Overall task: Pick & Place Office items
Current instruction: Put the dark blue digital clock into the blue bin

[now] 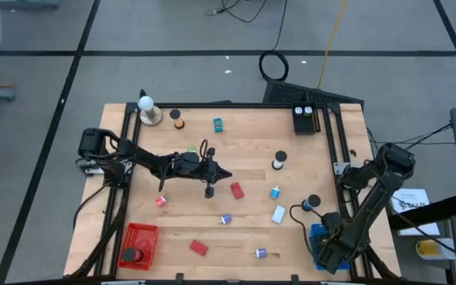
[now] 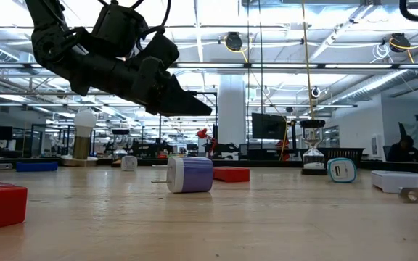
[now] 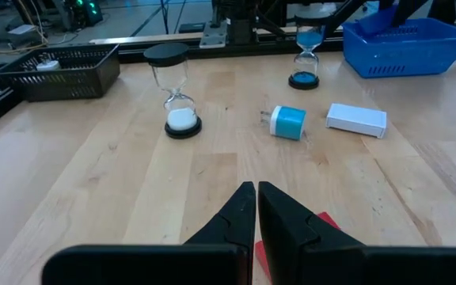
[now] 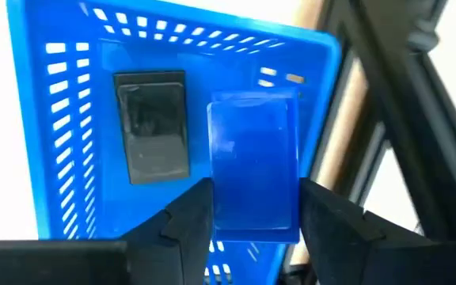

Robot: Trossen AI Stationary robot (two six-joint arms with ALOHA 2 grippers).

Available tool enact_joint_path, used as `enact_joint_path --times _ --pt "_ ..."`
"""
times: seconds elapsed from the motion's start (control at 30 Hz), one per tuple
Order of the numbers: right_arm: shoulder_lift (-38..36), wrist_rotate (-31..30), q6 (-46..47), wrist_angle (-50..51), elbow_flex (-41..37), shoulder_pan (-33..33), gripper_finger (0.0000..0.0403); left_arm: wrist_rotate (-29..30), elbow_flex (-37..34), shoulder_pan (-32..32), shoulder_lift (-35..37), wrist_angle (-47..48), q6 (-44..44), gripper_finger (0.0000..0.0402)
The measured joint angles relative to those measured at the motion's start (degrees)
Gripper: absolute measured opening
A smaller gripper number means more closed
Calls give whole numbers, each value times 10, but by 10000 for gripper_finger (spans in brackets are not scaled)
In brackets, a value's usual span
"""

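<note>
My right gripper (image 4: 252, 207) hangs over the blue mesh basket (image 4: 70, 119) at the table's near right corner, shut on a blue block (image 4: 253, 158). A black item (image 4: 150, 127) lies on the basket's floor. My left gripper (image 3: 256, 207) is shut and empty. It floats above the middle of the table (image 1: 220, 176), with a red block (image 3: 323, 231) on the wood just under its tips. Other office items lie scattered on the table: a blue-and-white plug charger, a white block (image 3: 356, 119), a purple-and-white plug charger and another red block (image 1: 199, 248). My right gripper pinches the blue block by its two long sides (image 4: 216, 190) between its two fingers. The fingers come from above, pointing steeply down, and lie along the block. The block is over the inside of the blue basket; whether it touches the floor I cannot tell.
A red mesh basket (image 1: 139, 237) with a black piece in it stands at the near left. A black tray (image 1: 307, 119) sits at the far right, and a white ball on a tan base (image 1: 147, 111) at the far left. Two hourglasses (image 3: 180, 87) (image 3: 307, 55) stand right of centre.
</note>
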State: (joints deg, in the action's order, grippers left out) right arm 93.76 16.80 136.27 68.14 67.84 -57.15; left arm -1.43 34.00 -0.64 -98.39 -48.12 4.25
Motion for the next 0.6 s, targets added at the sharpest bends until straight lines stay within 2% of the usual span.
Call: enact_joint_path --times 0.3,0.6 --pt "1 0 -3 -66 -54 5 161 0 0 0 0 0 0 26" --pt "1 15 -4 -71 -59 5 178 0 0 0 0 0 2 26"
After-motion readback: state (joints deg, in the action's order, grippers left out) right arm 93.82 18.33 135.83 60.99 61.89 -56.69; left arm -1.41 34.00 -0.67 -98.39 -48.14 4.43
